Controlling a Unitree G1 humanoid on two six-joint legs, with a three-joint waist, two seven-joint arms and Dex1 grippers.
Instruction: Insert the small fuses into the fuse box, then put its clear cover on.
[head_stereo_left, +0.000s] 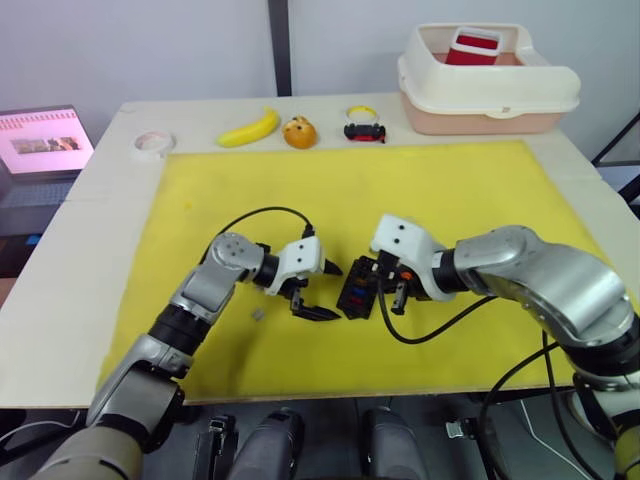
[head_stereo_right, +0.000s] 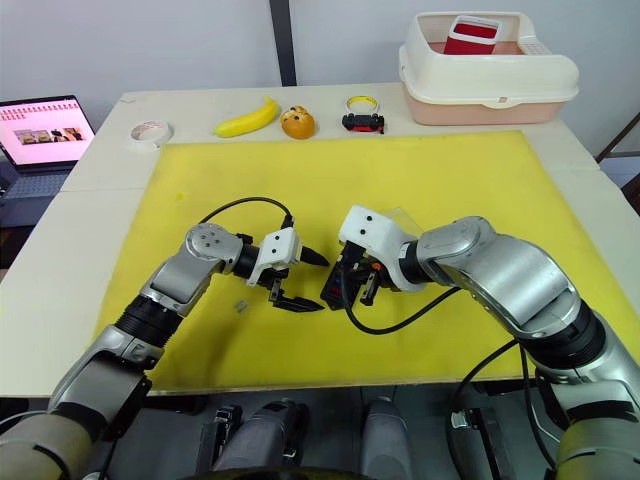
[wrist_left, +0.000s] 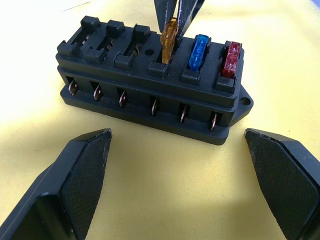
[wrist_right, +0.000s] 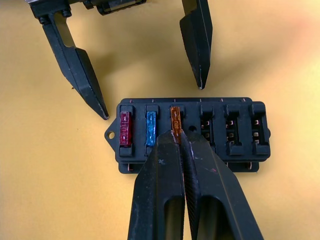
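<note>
My right gripper (wrist_right: 176, 137) is pinched closed on an orange fuse (wrist_right: 175, 120), which stands in the third slot of the fuse box (wrist_right: 192, 134) on the yellow mat (head_stereo_left: 450, 200). My left gripper (head_stereo_left: 312, 290) is spread wide and empty, its fingertips (wrist_right: 95, 97) just beside the box without touching. I count three fuses in the box: red (wrist_left: 231, 58), blue (wrist_left: 199, 51) and orange. Three slots stand empty. One small grey piece (head_stereo_left: 257, 314) lies on the mat near my left arm.
</note>
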